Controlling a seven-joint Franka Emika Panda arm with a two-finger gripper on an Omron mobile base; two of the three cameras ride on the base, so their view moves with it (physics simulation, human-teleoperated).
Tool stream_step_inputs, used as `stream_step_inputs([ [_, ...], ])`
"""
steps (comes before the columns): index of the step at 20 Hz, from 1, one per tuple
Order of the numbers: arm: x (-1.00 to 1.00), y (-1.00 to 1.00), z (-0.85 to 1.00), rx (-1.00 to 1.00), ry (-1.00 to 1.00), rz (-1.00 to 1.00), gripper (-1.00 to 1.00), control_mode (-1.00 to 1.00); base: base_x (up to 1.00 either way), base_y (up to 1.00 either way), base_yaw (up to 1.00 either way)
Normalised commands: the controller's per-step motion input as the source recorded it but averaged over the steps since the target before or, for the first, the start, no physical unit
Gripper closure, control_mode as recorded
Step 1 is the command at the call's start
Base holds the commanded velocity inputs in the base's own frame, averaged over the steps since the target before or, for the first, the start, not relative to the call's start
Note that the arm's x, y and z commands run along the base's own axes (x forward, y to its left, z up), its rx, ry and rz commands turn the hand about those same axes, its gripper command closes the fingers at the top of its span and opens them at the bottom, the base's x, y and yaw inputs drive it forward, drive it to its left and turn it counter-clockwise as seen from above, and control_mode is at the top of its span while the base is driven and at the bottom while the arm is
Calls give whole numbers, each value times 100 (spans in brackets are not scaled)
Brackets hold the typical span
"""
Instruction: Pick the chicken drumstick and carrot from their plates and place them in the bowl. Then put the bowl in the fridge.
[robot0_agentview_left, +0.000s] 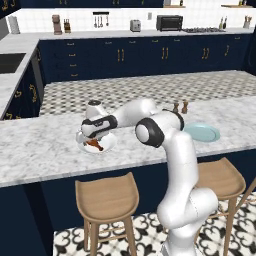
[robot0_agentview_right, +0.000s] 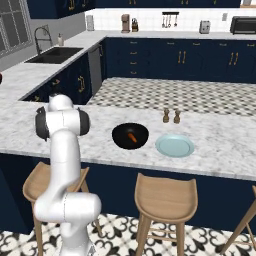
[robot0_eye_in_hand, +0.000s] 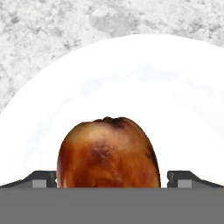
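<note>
The reddish-brown chicken drumstick (robot0_eye_in_hand: 107, 153) lies on the white plate (robot0_eye_in_hand: 131, 74) on the marble island. My gripper (robot0_eye_in_hand: 111, 179) hangs low over it, open, one dark fingertip on each side of the meaty end; neither clearly touches it. From the left base view, the hand (robot0_agentview_left: 94, 139) covers only the back-left part of the white plate (robot0_agentview_left: 111, 144), with the drumstick (robot0_agentview_left: 95, 146) peeking out below. The orange carrot (robot0_agentview_right: 132, 137) lies inside the black bowl (robot0_agentview_right: 120, 134). The pale blue plate (robot0_agentview_right: 174, 145) sits bare to its right. The fridge is out of view.
Two small brown shakers (robot0_agentview_right: 171, 116) stand behind the bowl and blue plate. Wooden stools (robot0_agentview_left: 106, 199) line the island's near edge. A sink (robot0_agentview_right: 54, 54) is set in the left counter. Navy cabinets and small appliances (robot0_agentview_left: 169, 22) run along the back wall.
</note>
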Motion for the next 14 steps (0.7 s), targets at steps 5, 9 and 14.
stream_step_inputs([
  [5, 0, 0, -17, 0, 0, 0, 100, -100, 0, 0, 0],
  [9, 0, 0, 0, 0, 0, 0, 100, -100, 0, 0, 0],
  [14, -26, -64, 80, 3, 0, -10, 100, -100, 0, 0, 0],
])
